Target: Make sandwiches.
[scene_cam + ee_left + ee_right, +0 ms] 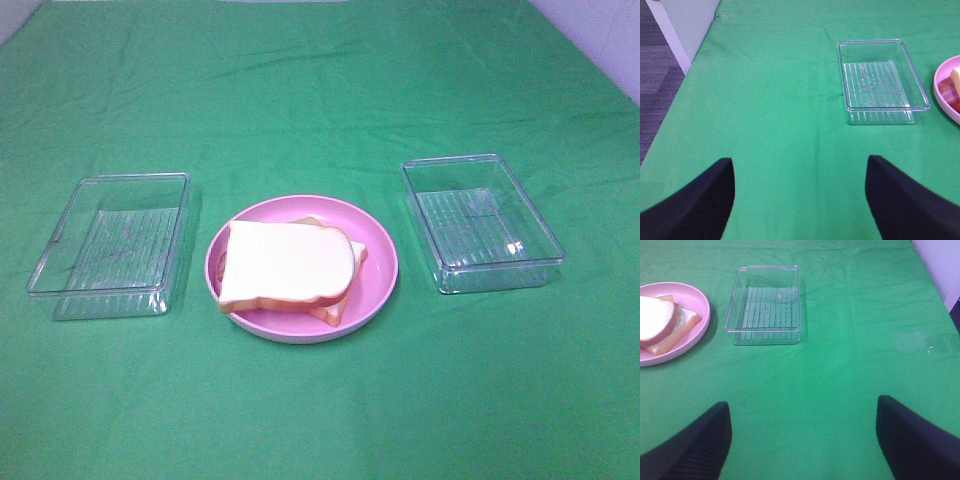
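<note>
- Exterior high view, far left: a clear tray (112,245) sits on the green counter (320,90), nothing visible inside.
- Middle: the sandwiches (290,268) lie stacked on the pink plate (380,262); top slice hides the filling.
- Right: a second clear tray (482,222).
- Left claw (799,200) spread wide over bare cloth, finger bases cut off by the frame.
- Right claw (802,442) spread too, gripping nothing.
</note>
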